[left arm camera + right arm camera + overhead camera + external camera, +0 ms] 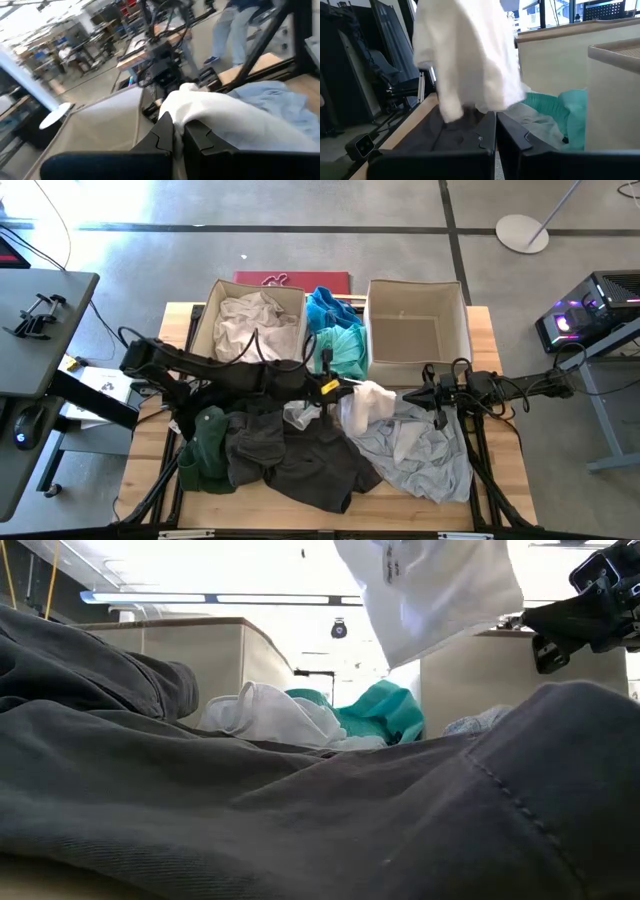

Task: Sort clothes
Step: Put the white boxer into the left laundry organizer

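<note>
The left claw (345, 387) is pinched on a bunched fold of the white garment (368, 404), lifted above the pile on the tabletop (505, 460) between the two bins. It looks light and limp, likely to drape and snag neighbours, so a fold gives the surest hold. The right claw (440, 418) waits pressed together, empty, over the pale grey garment (425, 450).

The two bins (455, 295) were beige. One held a cream garment (250, 320). Between them lay a bright blue piece (325, 305) and a teal one (345, 348). A white garment (365, 402) hung over pale grey cloth (430, 450). Charcoal clothes (300, 455) and a dark green item (207, 445) covered the light wooden table (505, 470). All were plain, unpatterned.
</note>
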Controlling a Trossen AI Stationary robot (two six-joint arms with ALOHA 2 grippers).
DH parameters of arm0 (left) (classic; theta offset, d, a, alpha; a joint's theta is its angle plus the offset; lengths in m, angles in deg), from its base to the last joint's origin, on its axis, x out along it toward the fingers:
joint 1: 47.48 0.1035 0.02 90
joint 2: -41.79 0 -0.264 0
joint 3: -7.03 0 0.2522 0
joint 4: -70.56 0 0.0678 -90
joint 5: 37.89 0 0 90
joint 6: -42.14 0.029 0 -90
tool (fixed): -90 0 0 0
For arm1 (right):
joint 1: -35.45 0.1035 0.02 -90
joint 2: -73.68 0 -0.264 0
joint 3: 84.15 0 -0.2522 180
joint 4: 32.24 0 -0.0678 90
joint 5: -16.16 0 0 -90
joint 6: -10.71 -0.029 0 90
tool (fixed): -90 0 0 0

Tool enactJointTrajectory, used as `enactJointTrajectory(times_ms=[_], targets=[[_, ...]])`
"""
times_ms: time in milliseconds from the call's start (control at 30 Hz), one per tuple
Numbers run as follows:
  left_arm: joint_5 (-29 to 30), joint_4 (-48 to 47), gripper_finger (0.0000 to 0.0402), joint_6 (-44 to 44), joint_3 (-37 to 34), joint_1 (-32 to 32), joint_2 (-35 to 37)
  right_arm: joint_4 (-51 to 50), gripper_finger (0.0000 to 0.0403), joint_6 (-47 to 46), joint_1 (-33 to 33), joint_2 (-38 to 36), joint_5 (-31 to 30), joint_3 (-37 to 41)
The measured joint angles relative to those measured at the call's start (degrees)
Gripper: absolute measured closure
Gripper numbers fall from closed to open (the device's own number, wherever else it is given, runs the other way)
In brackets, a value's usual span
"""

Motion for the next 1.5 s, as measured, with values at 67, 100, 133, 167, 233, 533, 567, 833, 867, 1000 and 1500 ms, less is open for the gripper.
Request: enactJointTrajectory(times_ms=[67,100,133,167,233,533,567,833,867,1000,1500], targets=[[7.0,-1.7,0.0401,1.2,0.0,-0.2,0.8,0.0,0.0402,0.0,0.0,0.0,0.0,0.0],[11.9,-2.7,0.0401,2.5,0.0,-0.4,1.5,0.0,0.0402,0.0,0.0,0.0,0.0,0.0],[17.1,-3.6,0.0401,3.8,0.0,-0.6,2.3,0.0,0.0402,0.0,0.0,0.0,0.0,0.0],[22.6,-4.6,0.0401,5.0,0.0,-0.6,3.3,0.0,0.0402,0.0,0.0,0.0,0.0,0.0],[32.4,-6.7,0.0401,7.1,0.0,-0.6,5.4,0.0,0.0402,0.0,0.0,0.0,0.0,0.0],[55.7,-24.7,0.0401,3.7,0.0,2.6,18.1,0.0,0.0402,0.0,0.0,0.0,0.0,0.0],[55.8,-27.7,0.0401,1.1,0.0,3.8,19.6,0.0,0.0402,0.0,0.0,0.0,0.0,0.0],[34.7,-53.9,0.0401,-28.1,-3.2,18.5,26.0,0.0,0.0402,0.0,0.0,0.0,0.0,0.0],[32.7,-54.8,0.0401,-29.5,-4.8,20.3,25.9,0.0,0.0402,0.0,0.0,0.0,0.0,0.0],[25.4,-53.8,0.0401,-31.9,-13.1,26.8,25.4,0.0,0.0402,0.0,0.0,0.0,0.0,0.0],[-2.7,-34.5,0.0375,-39.0,-36.0,44.1,19.7,0.0,0.0402,0.0,0.0,0.0,0.0,0.0]])
